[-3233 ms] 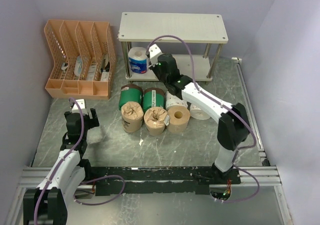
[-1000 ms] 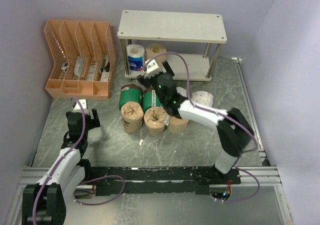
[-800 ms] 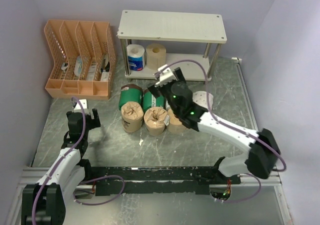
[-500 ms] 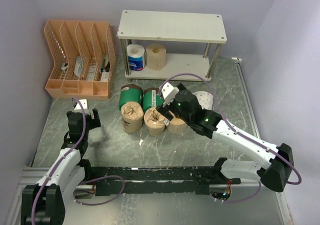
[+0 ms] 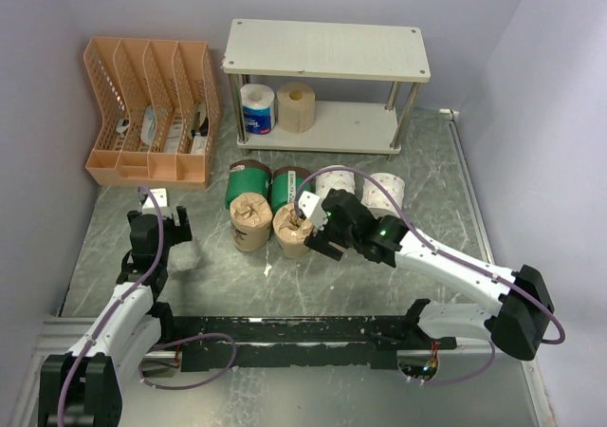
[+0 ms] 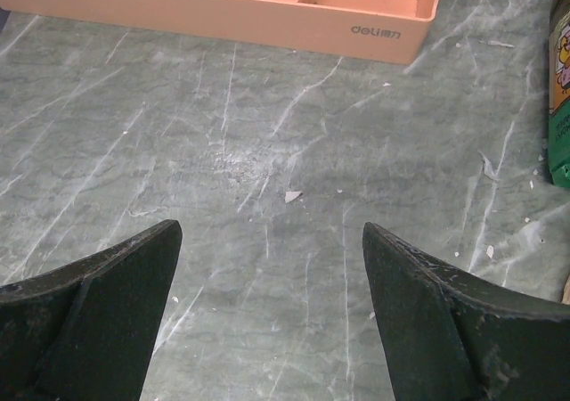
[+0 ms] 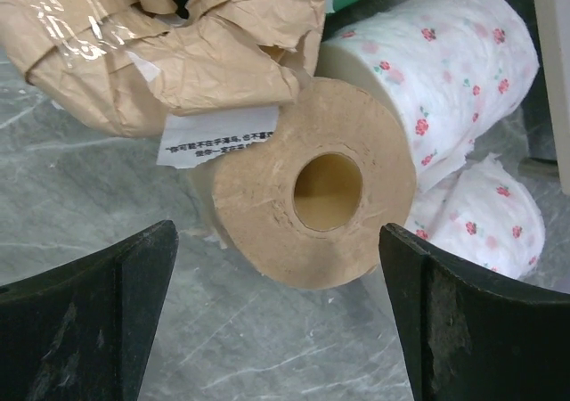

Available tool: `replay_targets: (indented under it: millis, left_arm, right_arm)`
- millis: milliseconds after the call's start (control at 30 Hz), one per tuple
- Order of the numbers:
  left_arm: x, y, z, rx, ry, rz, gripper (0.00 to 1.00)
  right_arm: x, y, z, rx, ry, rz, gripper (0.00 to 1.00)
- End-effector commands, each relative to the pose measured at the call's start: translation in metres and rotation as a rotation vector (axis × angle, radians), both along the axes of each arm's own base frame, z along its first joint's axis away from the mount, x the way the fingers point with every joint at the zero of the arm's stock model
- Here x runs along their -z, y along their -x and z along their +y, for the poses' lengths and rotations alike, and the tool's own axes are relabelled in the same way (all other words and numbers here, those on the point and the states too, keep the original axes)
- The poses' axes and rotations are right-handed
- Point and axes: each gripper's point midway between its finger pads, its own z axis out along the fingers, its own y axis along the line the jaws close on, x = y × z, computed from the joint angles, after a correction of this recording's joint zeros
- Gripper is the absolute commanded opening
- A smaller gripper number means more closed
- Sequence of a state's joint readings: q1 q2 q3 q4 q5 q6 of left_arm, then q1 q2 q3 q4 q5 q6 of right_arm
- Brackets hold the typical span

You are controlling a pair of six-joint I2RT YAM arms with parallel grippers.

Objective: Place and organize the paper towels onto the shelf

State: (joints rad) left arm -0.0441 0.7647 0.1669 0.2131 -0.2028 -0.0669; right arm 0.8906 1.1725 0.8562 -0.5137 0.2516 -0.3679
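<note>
The shelf (image 5: 327, 49) stands at the back, with a blue-and-white roll (image 5: 258, 109) and a tan roll (image 5: 295, 106) on its lower board. In front lie two green rolls (image 5: 248, 180), two brown-paper wrapped rolls (image 5: 250, 220) and two white patterned rolls (image 5: 386, 190). My right gripper (image 5: 321, 232) is open and hangs low over a plain tan roll (image 7: 316, 192), which stands upright between the fingers' line, untouched. Beside that roll are a brown-paper roll (image 7: 178, 45) and the flowered rolls (image 7: 445, 71). My left gripper (image 5: 156, 216) is open over bare table.
An orange slotted organizer (image 5: 152, 109) stands at the back left; its front wall (image 6: 240, 9) shows in the left wrist view, with a green roll (image 6: 561, 107) at the right edge. Grey walls close in both sides.
My right arm has drawn back from the shelf, where the tan roll now stands beside the blue-and-white one. It has dropped down over the tan roll on the table. The left arm is still.
</note>
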Motion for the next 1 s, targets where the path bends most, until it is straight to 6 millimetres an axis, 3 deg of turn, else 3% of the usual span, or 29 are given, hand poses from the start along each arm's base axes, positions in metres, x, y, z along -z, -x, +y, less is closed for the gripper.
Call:
replay_targets:
  millis: [0, 200, 400, 633, 733, 967]
  left_arm:
    - [-0.004, -0.001, 0.000, 0.002, -0.016, -0.028, 0.94]
    - [-0.004, -0.001, 0.000, 0.002, -0.015, -0.028, 0.94]
    - [-0.004, -0.001, 0.000, 0.003, -0.016, -0.028, 0.94]
    - [-0.005, -0.001, 0.000, 0.002, -0.016, -0.031, 0.94]
    - [-0.004, -0.001, 0.000, 0.002, -0.015, -0.030, 0.94]
    - [-0.004, -0.001, 0.000, 0.006, -0.014, -0.030, 0.94]
  right_arm:
    - [0.002, 0.006, 0.009, -0.054, -0.028, 0.017, 0.94]
    - [0.017, -0.002, 0.020, -0.040, -0.040, 0.022, 0.82]
    - [0.043, -0.008, 0.015, 0.003, 0.046, 0.055, 0.71]
    - [0.053, -0.011, 0.016, 0.020, 0.069, 0.072, 0.33]
    - [0.046, -0.016, 0.012, 0.061, 0.094, 0.062, 0.00]
    - [-0.001, -0.010, 0.019, 0.101, 0.114, 0.031, 0.00]
